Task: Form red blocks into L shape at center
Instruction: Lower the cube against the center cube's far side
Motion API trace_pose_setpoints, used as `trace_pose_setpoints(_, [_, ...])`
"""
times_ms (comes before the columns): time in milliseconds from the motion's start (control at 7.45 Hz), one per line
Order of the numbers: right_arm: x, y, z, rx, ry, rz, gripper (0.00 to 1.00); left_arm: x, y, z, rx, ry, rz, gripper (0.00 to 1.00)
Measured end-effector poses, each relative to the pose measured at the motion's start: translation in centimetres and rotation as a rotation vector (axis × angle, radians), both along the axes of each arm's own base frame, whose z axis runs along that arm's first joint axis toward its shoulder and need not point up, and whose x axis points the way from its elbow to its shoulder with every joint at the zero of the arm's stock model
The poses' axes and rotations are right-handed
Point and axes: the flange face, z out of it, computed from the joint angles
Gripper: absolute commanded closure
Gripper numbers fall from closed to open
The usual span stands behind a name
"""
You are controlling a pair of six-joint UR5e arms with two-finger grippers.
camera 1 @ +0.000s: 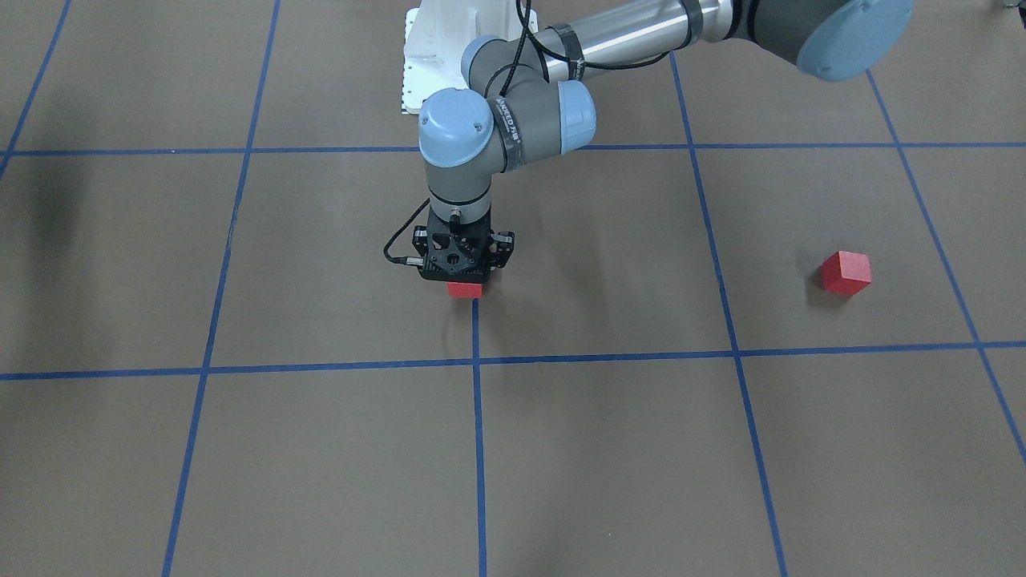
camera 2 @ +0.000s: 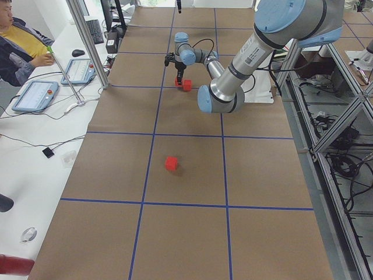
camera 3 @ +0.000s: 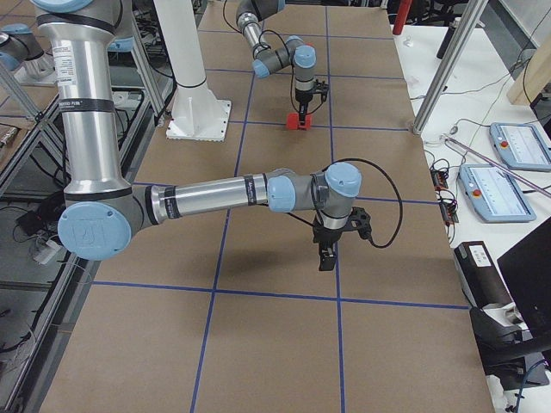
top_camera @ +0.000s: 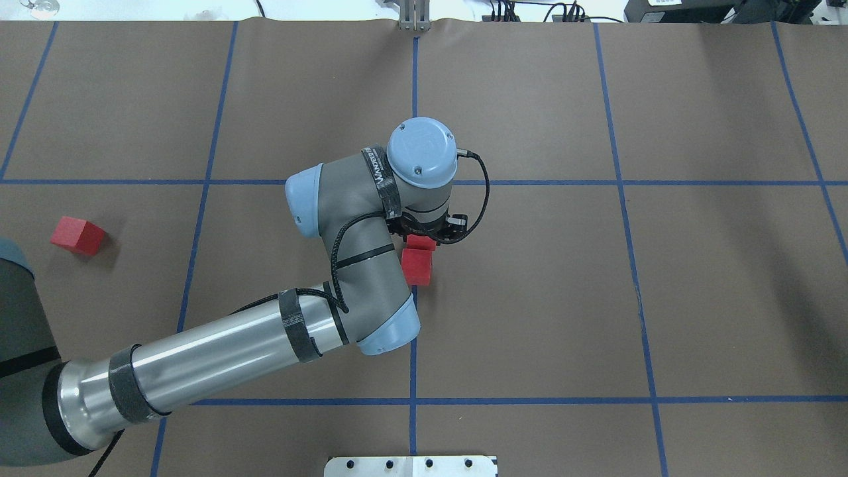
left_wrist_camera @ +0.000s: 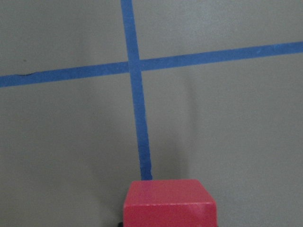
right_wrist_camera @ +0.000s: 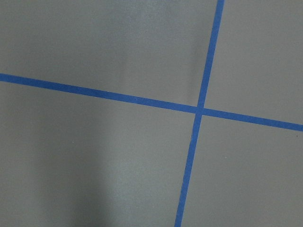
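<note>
Left claw [camera 1: 461, 276], grip indeterminate, over small matte red cube [camera 1: 465, 289]; twin [camera 1: 846, 272] at 3 o'clock. Likely light, rigid: pinch flat faces.

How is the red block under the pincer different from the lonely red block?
The red block under the left pincer is on the middle blue line; the lone red block sits inside a grid square. The first is squared with the lines; the lone one is turned cornerwise. The first has another red block beside it; the lone one has none. Both are small red cubes.
</note>
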Motion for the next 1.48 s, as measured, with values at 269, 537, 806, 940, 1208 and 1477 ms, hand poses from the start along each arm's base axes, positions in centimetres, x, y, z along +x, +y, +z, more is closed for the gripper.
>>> trace_pose_setpoints(269, [0.00, 0.00, 0.04, -0.001, 0.001, 0.000, 0.00, 0.04, 0.10, 0.19, -0.002, -0.002, 0.001, 0.82])
trace_pose_setpoints(537, [0.00, 0.00, 0.02, -0.001, 0.000, 0.000, 0.00, 0.06, 0.14, 0.65, -0.005, -0.006, 0.002, 0.82])
trace_pose_setpoints(806, [0.00, 0.00, 0.02, -0.001, 0.000, 0.000, 0.00, 0.11, 0.20, 0.82, -0.007, -0.009, 0.003, 0.76])
trace_pose_setpoints(940, [0.00, 0.00, 0.04, -0.001, 0.001, 0.000, 0.00, 0.17, 0.29, 0.84, -0.007, -0.009, 0.004, 0.75])
trace_pose_setpoints(1208, [0.01, 0.00, 0.01, 0.000, 0.001, 0.001, 0.00, 0.27, 0.42, 0.86, -0.008, -0.009, 0.006, 0.71])
trace_pose_setpoints(1477, [0.00, -0.02, -0.04, 0.000, 0.000, 0.000, 0.00, 0.59, 0.87, 0.87, -0.007, -0.009, 0.012, 0.68])
